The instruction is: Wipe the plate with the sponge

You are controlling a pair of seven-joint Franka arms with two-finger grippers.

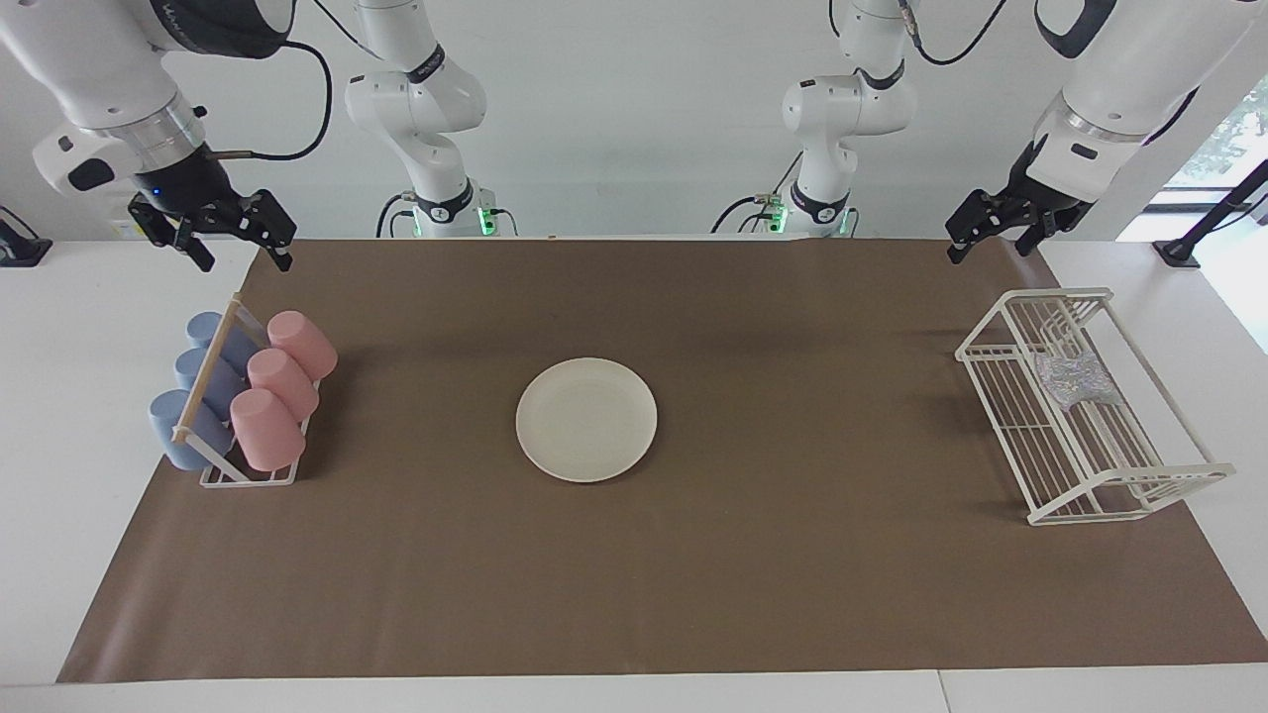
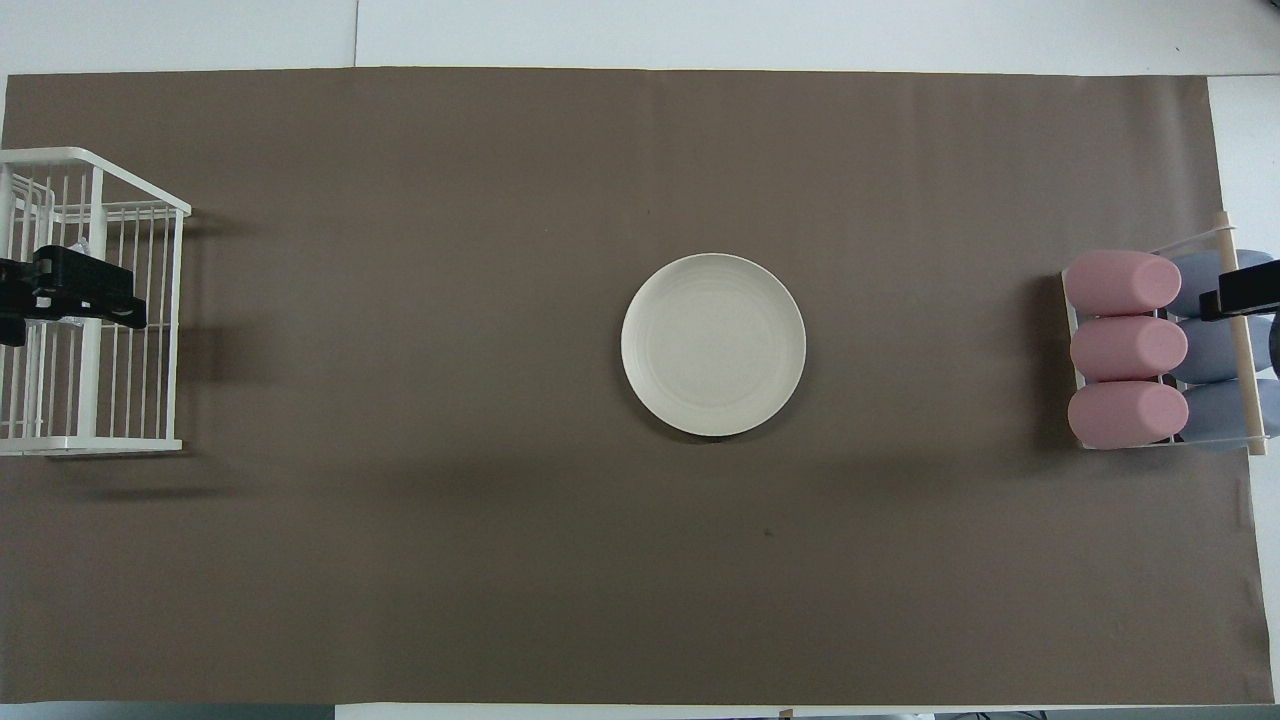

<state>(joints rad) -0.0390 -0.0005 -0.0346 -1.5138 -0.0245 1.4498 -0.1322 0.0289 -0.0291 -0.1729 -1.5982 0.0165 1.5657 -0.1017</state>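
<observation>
The cream-white plate lies flat on the brown mat in the middle of the table and is bare; it also shows in the overhead view. The silvery glittery sponge lies in the white wire rack at the left arm's end. My left gripper hangs open and empty in the air near the rack. In the overhead view it covers the sponge. My right gripper hangs open and empty above the cup rack, and only its tip shows in the overhead view.
A cup rack with three pink cups and three blue cups lying on their sides stands at the right arm's end. The brown mat covers most of the white table.
</observation>
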